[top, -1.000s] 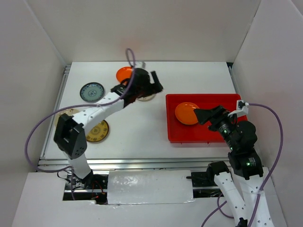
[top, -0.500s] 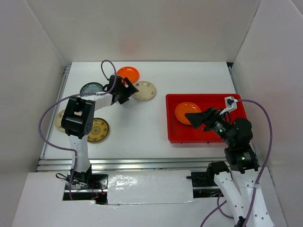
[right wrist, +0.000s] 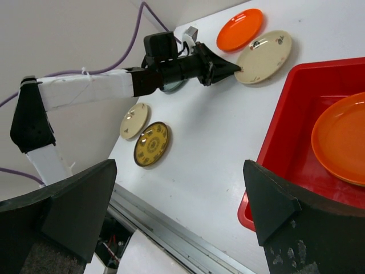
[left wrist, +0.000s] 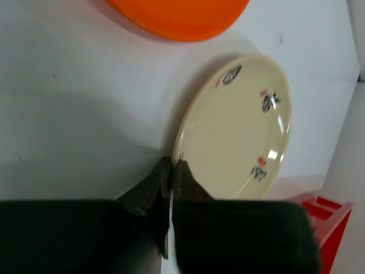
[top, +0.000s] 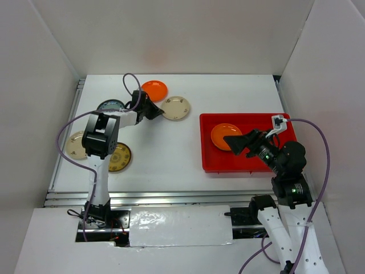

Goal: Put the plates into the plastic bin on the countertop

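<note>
A cream plate [top: 175,108] [left wrist: 234,131] with small painted marks lies on the white countertop [top: 165,148]. My left gripper [top: 155,110] [left wrist: 171,166] is shut on its near-left rim, one finger outside the rim and one over the dish. An orange plate [top: 154,89] [left wrist: 177,17] sits just beyond it. The red plastic bin [top: 251,162] [right wrist: 274,142] holds a second orange plate [top: 223,136] [right wrist: 342,140]. My right gripper [top: 242,144] [right wrist: 179,211] hangs open over the bin's near-left part, holding nothing.
A grey-blue patterned plate [top: 108,105] lies partly under the left arm. A second cream plate [top: 75,145] [right wrist: 134,120] and a brown-gold plate [top: 118,157] [right wrist: 151,143] sit at the left. Metal rails [top: 142,197] edge the countertop; white walls enclose it.
The left gripper drew back from above the cream plate to its left rim, then closed on that rim. The right gripper shifted slightly left and stayed open.
</note>
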Tool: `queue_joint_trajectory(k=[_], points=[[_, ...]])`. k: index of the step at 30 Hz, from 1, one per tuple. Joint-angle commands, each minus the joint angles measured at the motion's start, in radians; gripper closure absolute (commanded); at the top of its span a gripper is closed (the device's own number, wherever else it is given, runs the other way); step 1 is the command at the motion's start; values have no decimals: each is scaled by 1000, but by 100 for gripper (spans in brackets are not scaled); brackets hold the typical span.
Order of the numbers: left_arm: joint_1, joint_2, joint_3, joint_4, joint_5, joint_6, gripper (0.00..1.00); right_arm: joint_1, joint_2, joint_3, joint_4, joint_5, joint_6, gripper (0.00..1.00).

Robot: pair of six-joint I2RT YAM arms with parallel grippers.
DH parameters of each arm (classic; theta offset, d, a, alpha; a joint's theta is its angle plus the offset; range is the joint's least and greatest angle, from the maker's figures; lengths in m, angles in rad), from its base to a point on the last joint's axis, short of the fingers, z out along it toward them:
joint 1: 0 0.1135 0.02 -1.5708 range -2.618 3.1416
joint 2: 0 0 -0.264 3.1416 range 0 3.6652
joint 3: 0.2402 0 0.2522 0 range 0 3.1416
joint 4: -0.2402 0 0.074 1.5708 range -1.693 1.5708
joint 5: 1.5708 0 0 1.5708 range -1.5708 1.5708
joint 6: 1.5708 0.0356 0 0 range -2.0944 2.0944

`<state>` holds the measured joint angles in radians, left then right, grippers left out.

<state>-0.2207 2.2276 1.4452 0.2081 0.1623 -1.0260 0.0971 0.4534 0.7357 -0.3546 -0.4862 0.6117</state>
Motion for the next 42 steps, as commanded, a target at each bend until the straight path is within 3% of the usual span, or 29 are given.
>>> queue_joint_trajectory(k=[1, 5, 7, 9, 12, 19, 25, 32, 34, 36, 37, 39, 40, 42], points=[[-5, 14, -22, -54, -18, 30, 100, -8, 8, 50, 26, -18, -17, 0], [-45, -205, -117, -133, -110, 66, 100, -13, 2, 54, 16, -8, -18, 0], [-110, -411, -158, -291, -264, 79, 100, -13, -8, 56, 11, 14, -15, 0], [-178, -596, -202, -341, -437, 93, 100, -16, -16, 57, 3, 32, -10, 0], [-295, -677, -191, -334, -405, 150, 100, -14, -19, 71, -18, 95, 0, 0], [-502, -419, 59, -443, -245, 227, 100, -25, -44, 129, -107, 313, 74, 0], [-522, -162, 268, -438, -130, 234, 100, -30, -44, 154, -135, 301, 51, 0], [-503, -19, 460, -519, -56, 241, 99, -34, -62, 159, -152, 276, 31, 0], [-503, -20, 463, -509, -52, 231, 90, -36, -61, 160, -152, 275, 26, 0], [-503, -32, 462, -495, -47, 230, 71, -36, -61, 154, -147, 270, 26, 0], [-503, -37, 463, -495, -44, 230, 46, -34, -61, 151, -139, 262, 26, 0], [-508, -63, 458, -489, -49, 228, 33, -34, -55, 142, -132, 247, 29, 0], [-513, -74, 457, -495, -56, 236, 2, -37, -53, 142, -129, 242, 30, 0], [-516, -118, 442, -500, -66, 245, 1, -36, -47, 139, -127, 235, 25, 0]])
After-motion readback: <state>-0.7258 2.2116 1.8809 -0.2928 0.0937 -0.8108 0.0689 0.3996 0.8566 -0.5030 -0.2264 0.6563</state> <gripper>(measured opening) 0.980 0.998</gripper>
